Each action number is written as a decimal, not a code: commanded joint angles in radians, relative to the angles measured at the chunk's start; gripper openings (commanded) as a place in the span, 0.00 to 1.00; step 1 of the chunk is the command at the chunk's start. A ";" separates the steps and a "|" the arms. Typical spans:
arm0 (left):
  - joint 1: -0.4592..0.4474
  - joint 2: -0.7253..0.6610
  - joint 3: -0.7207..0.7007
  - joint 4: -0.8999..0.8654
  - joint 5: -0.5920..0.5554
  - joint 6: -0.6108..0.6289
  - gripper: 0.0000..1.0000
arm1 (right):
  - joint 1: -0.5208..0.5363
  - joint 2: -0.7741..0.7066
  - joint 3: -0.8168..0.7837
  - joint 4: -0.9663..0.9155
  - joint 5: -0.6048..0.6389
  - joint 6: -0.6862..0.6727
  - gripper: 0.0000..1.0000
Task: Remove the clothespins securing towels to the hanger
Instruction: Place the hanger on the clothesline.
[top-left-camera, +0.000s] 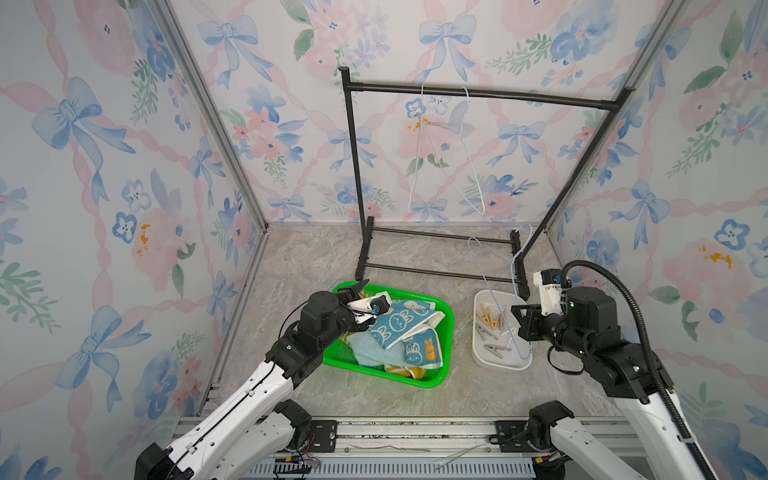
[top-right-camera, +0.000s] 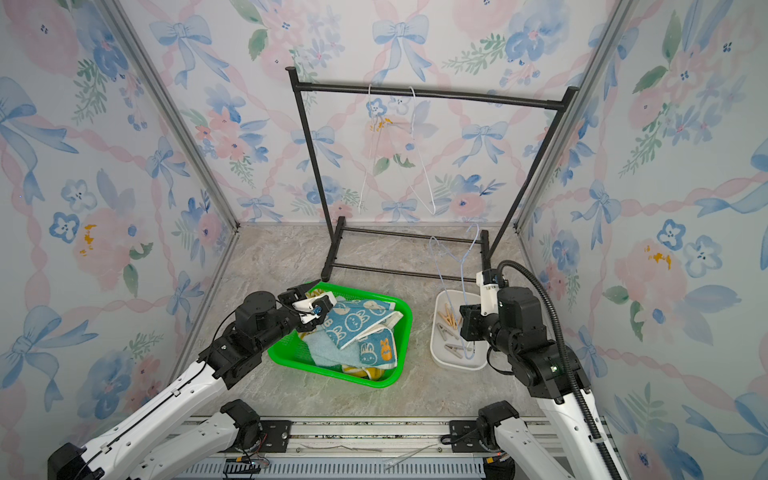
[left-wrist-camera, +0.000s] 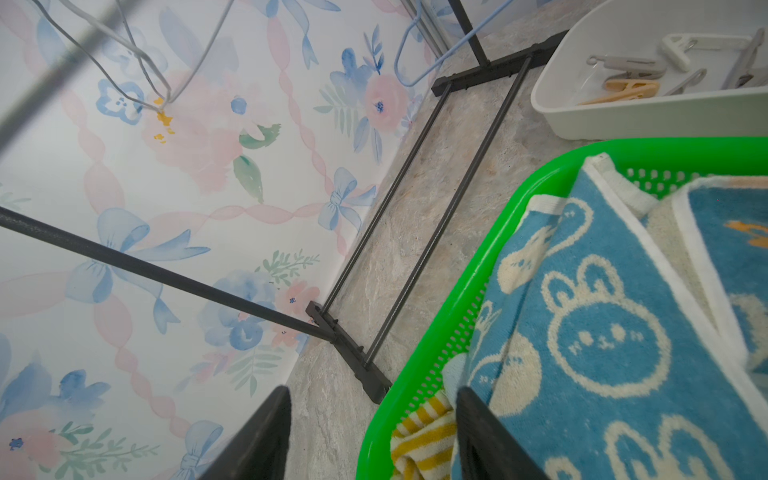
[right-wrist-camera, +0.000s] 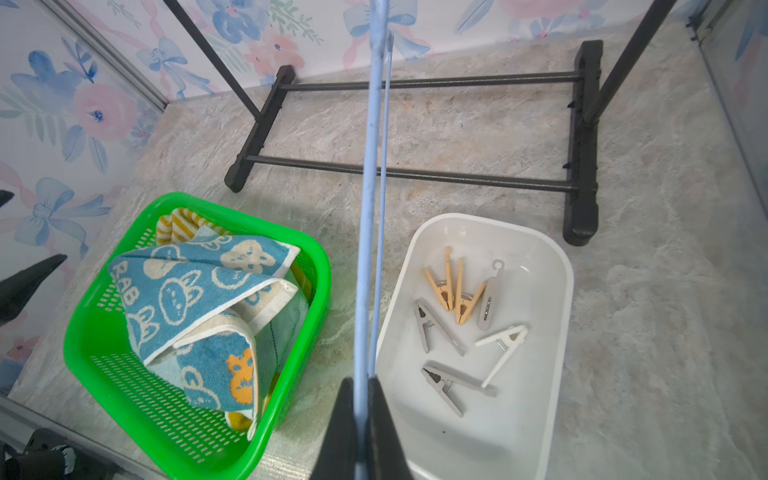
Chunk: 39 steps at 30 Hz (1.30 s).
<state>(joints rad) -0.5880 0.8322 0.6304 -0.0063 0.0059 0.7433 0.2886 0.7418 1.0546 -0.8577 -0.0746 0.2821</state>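
Clothespins (right-wrist-camera: 464, 297) (six) near right end effector (right-wrist-camera: 361, 380)

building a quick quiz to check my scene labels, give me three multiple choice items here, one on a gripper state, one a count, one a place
1. The right gripper is: A open and empty; B shut on the pale blue wire hanger; C shut on nothing.
2. How many tan wood-coloured clothespins lie in the white plastic tray? A none; B two; C four.
3. The three small towels lie: A on that hanger; B in that tray; C in the green plastic basket.
Answers: 1 B, it pinches the blue wire. 2 B, two tan pins lie side by side. 3 C, all three are heaped in the basket.
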 joint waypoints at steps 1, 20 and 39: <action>0.007 -0.032 -0.033 0.004 -0.032 -0.045 0.63 | -0.043 0.044 0.082 0.062 -0.021 -0.052 0.00; 0.007 -0.062 -0.074 -0.008 -0.047 -0.058 0.63 | -0.184 0.523 0.636 0.171 -0.188 -0.187 0.00; 0.006 -0.041 -0.069 -0.014 -0.039 -0.056 0.63 | -0.279 0.947 1.166 0.091 -0.370 -0.155 0.00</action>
<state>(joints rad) -0.5880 0.7864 0.5621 -0.0093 -0.0376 0.7017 0.0254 1.6535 2.1601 -0.7483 -0.3923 0.1101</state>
